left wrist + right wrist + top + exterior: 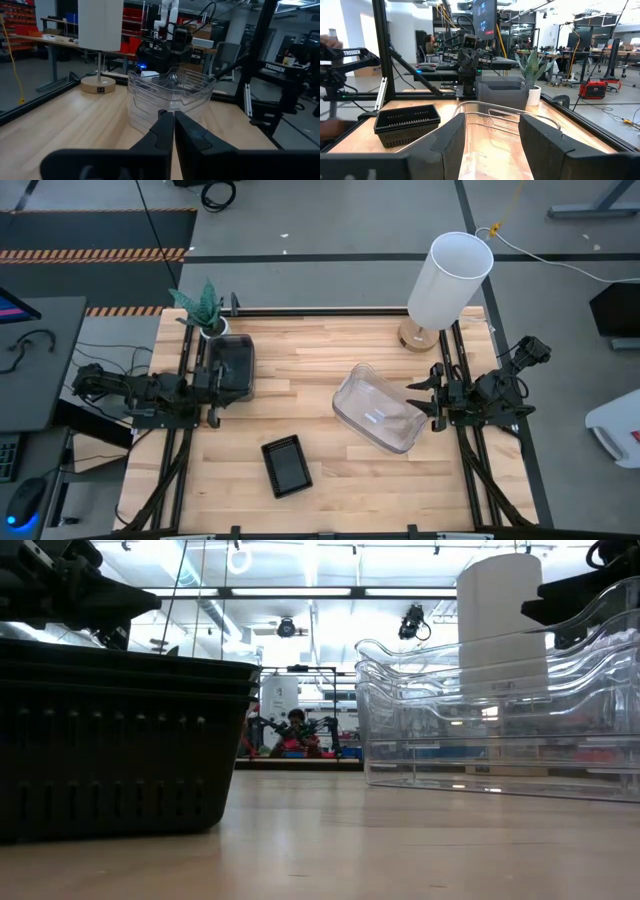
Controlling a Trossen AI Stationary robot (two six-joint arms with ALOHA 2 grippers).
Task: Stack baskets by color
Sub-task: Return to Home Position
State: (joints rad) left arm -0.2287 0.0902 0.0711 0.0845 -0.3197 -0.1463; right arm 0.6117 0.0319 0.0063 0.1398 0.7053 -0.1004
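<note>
Three stacks of baskets stand on the wooden table (320,355). The smoky grey-brown ones (232,365) sit at the far left, below the plant. The clear ones (378,410) are at the right of the middle and show large in the low view (500,710). The black perforated ones (286,465) rest near the front edge. My left gripper (173,125) is shut and level beside the smoky stack, pointing at the clear stack (170,95). My right gripper (492,137) stands open at the right end of the clear stack (490,115), its fingers apart before the rim.
A white cylindrical lamp (450,280) on a round wooden foot stands at the far right, a small potted plant (205,308) at the far left. Black frame rails run along both table sides. Bare wood lies between the stacks and along the front.
</note>
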